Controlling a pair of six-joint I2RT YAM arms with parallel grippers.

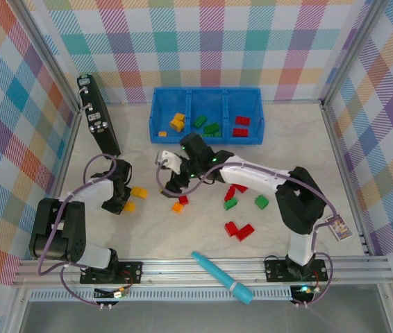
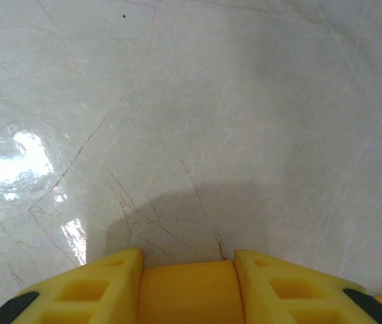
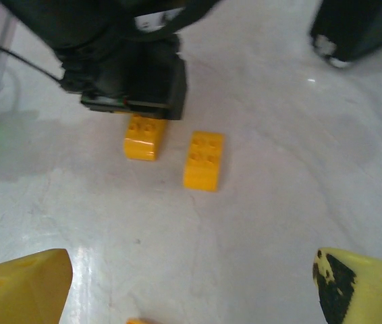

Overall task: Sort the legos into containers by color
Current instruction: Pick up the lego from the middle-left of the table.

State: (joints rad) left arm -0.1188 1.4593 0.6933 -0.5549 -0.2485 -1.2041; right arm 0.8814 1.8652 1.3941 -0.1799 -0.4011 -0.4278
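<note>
Left arm [image 1: 85,198] folded low; left end effector [image 1: 123,201] clamped on a yellow-orange lego [image 2: 187,293]. Right arm [image 1: 252,173] reaching across; right end effector [image 1: 174,182] splayed wide.

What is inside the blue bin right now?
The blue bin holds orange legos in its left compartment, green legos in the middle and red legos on the right. Its near wall covers the front strip of each floor.

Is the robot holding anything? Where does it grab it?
The left pincer grips a yellow-orange lego by its two sides. The right pincer is open and empty.
</note>
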